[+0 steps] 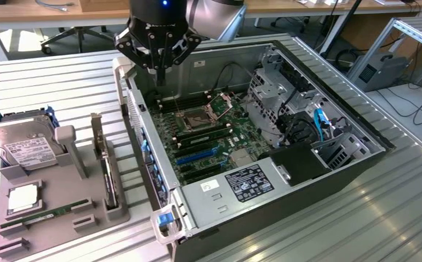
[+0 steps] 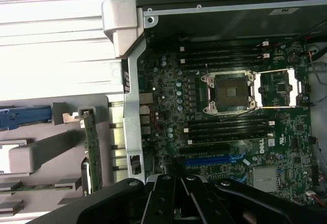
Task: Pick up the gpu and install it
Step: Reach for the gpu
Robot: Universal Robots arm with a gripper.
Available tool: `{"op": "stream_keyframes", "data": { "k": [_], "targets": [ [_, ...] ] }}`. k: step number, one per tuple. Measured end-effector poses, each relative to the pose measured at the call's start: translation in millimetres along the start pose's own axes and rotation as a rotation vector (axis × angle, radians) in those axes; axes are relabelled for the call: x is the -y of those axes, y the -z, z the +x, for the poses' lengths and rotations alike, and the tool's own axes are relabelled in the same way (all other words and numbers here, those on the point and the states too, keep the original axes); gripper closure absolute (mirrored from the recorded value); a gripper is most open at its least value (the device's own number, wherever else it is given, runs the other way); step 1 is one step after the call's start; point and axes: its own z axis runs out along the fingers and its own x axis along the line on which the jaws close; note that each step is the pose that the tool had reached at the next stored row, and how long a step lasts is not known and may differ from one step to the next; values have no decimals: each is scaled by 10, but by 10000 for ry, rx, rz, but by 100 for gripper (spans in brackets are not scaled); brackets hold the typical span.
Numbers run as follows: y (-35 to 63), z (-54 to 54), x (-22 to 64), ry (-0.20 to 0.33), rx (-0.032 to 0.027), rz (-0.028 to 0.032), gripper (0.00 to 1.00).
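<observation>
The gpu (image 1: 106, 164) stands on its long edge in a slot of the grey holder tray (image 1: 65, 232), at the exterior view's left of the computer case; its silver bracket end (image 1: 96, 128) points away. In the wrist view the gpu (image 2: 92, 147) shows edge-on beside the case wall. My gripper (image 1: 161, 73) hangs over the far corner of the open case (image 1: 291, 180), above the motherboard and well apart from the gpu. Its black fingers are shut, with nothing between them. The gripper (image 2: 176, 183) also shows at the bottom edge of the wrist view.
The motherboard has an open processor socket (image 1: 196, 117) and a blue slot (image 1: 196, 156). The tray also carries a silver hard drive (image 1: 22, 144), a processor chip (image 1: 23, 197) and a green memory stick (image 1: 43, 214). A drive cage (image 1: 273, 93) and cables stand inside the case.
</observation>
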Motion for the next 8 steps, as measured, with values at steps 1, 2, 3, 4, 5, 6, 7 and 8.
{"op": "stream_keyframes", "data": {
  "k": [1, 2, 3, 4, 5, 6, 7, 8],
  "targets": [
    [0, 3, 0, 0, 0, 0, 89],
    [0, 6, 0, -1, 0, 0, 89],
    [0, 9, 1, 0, 0, 0, 89],
    [0, 12, 1, 0, 0, 0, 89],
    [0, 15, 1, 0, 0, 0, 89],
    [0, 18, 1, -1, 0, 0, 89],
    [1, 21, 2, 0, 0, 1, 89],
    [1, 24, 2, 0, 0, 0, 89]
  ]
}}
